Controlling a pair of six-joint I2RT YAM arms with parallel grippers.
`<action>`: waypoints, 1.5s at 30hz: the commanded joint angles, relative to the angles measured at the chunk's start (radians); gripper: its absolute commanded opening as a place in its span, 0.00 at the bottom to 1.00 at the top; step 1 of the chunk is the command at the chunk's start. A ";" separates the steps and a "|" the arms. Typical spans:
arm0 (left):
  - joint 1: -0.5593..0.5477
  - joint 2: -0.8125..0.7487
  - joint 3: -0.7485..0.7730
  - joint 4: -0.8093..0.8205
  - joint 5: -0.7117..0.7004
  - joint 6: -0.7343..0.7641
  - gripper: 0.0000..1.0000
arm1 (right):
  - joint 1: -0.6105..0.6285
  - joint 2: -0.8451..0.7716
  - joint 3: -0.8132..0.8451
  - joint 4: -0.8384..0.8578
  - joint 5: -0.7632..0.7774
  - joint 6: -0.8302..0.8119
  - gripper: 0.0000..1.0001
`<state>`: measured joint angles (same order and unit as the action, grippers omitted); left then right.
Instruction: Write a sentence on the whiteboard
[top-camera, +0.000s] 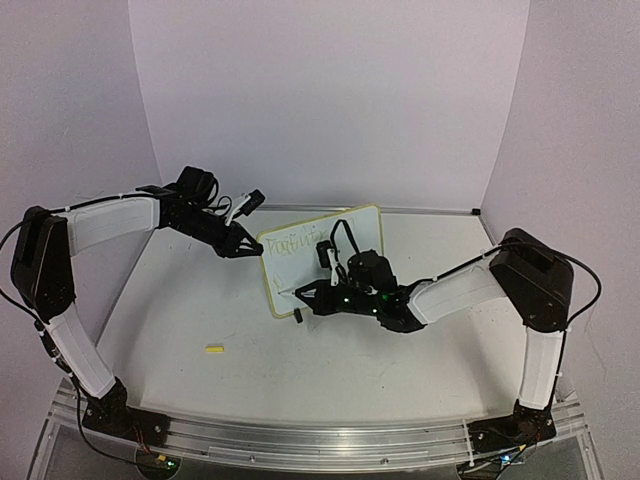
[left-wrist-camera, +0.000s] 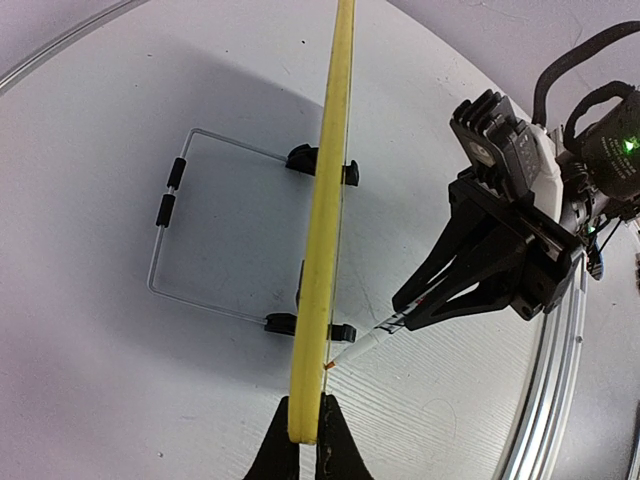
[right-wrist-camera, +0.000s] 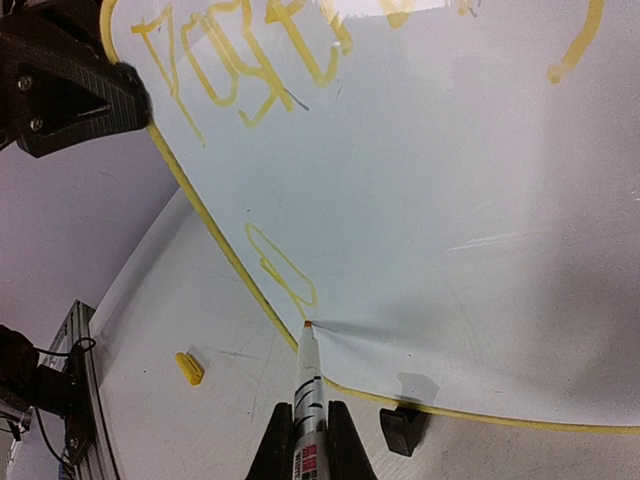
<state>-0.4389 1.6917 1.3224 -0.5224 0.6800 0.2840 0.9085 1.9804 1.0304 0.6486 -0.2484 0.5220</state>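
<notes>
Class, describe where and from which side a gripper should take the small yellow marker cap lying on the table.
Grip the yellow marker cap across its short middle, coming straight down from above. It lies flat on the table, a short cylinder well clear of the whiteboard, so closing on its two long sides should hold it without rolling it.

so the whiteboard (top-camera: 300, 270) stands on the table (top-camera: 180, 300), wire stand (left-wrist-camera: 165, 240) behind it. left gripper (top-camera: 250, 248) pinches its left edge, right gripper (top-camera: 303, 296) sits in front holding the marker (right-wrist-camera: 308, 390), tip touching its lower left. the sentence (right-wrist-camera: 240, 70) runs along its top, cap (top-camera: 214, 348) lies front-left of it
</notes>
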 joint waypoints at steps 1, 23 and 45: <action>-0.020 0.018 0.009 -0.078 -0.043 0.021 0.00 | -0.004 0.005 -0.013 0.004 0.028 0.007 0.00; -0.021 0.017 0.009 -0.078 -0.043 0.020 0.00 | -0.004 -0.133 -0.079 0.103 0.040 -0.018 0.00; -0.022 0.025 0.010 -0.077 -0.043 0.020 0.00 | -0.014 -0.046 0.020 0.024 0.092 -0.010 0.00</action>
<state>-0.4397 1.6917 1.3224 -0.5224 0.6804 0.2840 0.9022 1.9124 1.0210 0.6791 -0.1730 0.5095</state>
